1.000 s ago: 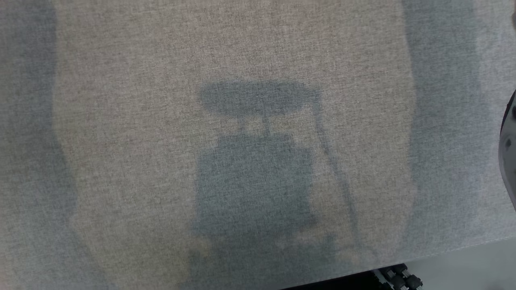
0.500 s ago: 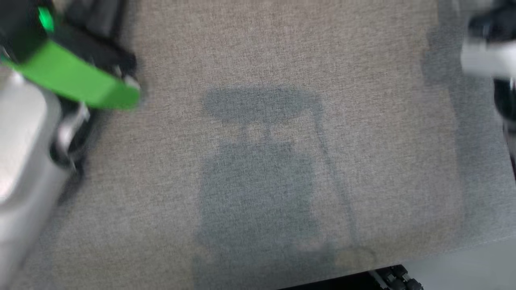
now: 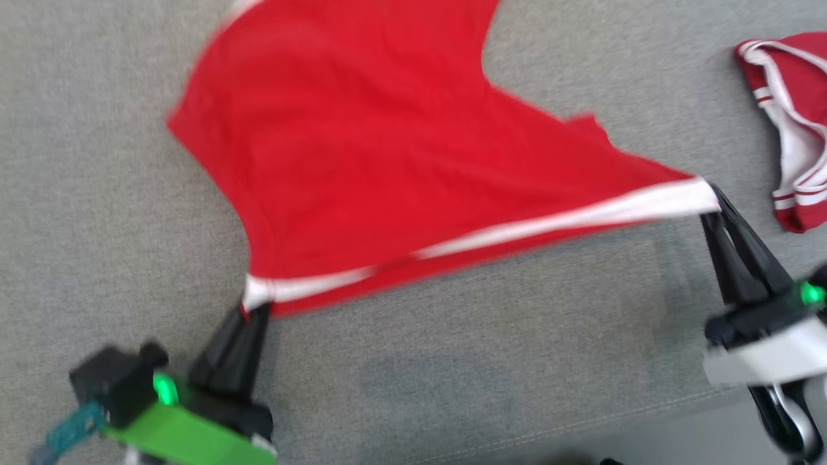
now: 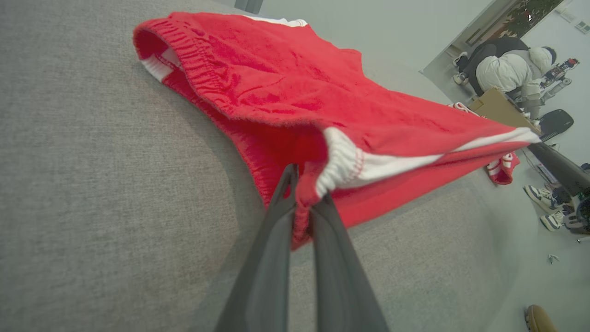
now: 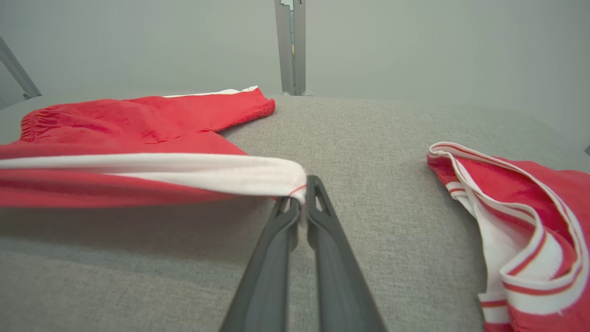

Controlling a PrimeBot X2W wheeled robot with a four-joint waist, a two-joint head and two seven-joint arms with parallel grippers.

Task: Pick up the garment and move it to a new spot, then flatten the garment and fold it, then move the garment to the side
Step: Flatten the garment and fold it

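Note:
The garment (image 3: 362,148) is red shorts with a white side stripe, stretched taut between my two grippers over the grey cloth table (image 3: 452,361). My left gripper (image 3: 253,305) is shut on its near-left corner. My right gripper (image 3: 711,201) is shut on the white stripe's right end. In the left wrist view the garment (image 4: 286,87) bunches around the closed left gripper (image 4: 306,193), its elastic waist resting on the cloth. In the right wrist view the white side stripe of the garment (image 5: 115,124) runs left from the right gripper (image 5: 302,190). The head view is blurred by motion.
A second red-and-white garment (image 3: 795,97) lies crumpled at the far right of the table (image 5: 516,198). The table's front edge (image 3: 646,413) runs along the lower right. A person (image 4: 507,69) crouches beyond the table, with shoes (image 4: 548,198) on the floor.
The head view has shifted from bare grey cloth bearing my shadow. Both arms swept in half a second ago. Now the red garment hangs stretched between both shut grippers.

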